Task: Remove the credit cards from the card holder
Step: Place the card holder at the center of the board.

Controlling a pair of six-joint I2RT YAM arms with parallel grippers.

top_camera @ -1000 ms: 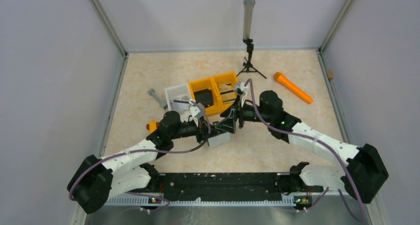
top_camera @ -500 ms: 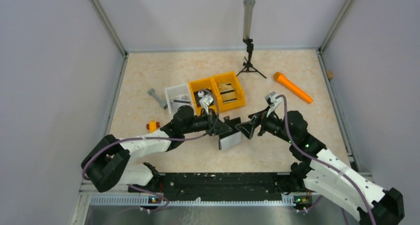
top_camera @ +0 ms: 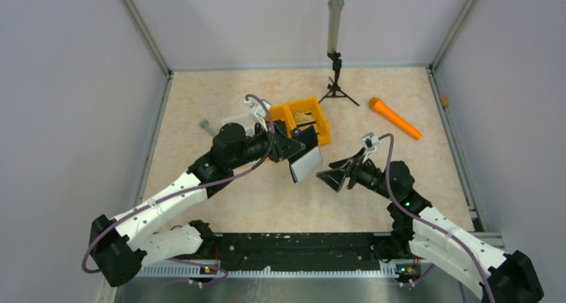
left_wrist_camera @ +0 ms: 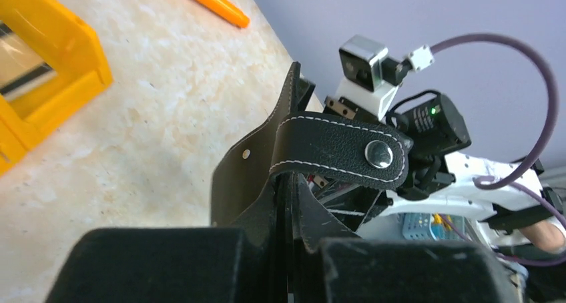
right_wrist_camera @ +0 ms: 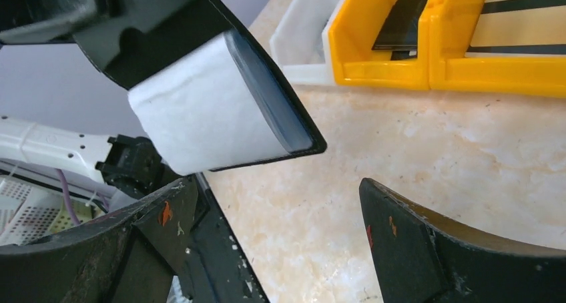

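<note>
My left gripper is shut on the card holder, a black folding case held above the table, its pale lining facing the right arm. The left wrist view shows its black leather strap and metal snap just past my left gripper. My right gripper stands open a short way right of the holder, touching nothing. From the right wrist, the holder hangs above and left of the open right gripper. A black credit card and a pale striped card lie in the orange bin.
The orange two-compartment bin sits behind the holder, a white bin on its left. An orange marker-like stick lies at back right, a small tripod with a grey tube at the back, and a grey bolt left.
The left arm lifted the card holder up and back toward the bins. The right gripper opened wide, came away from the holder and drew back to the right.
</note>
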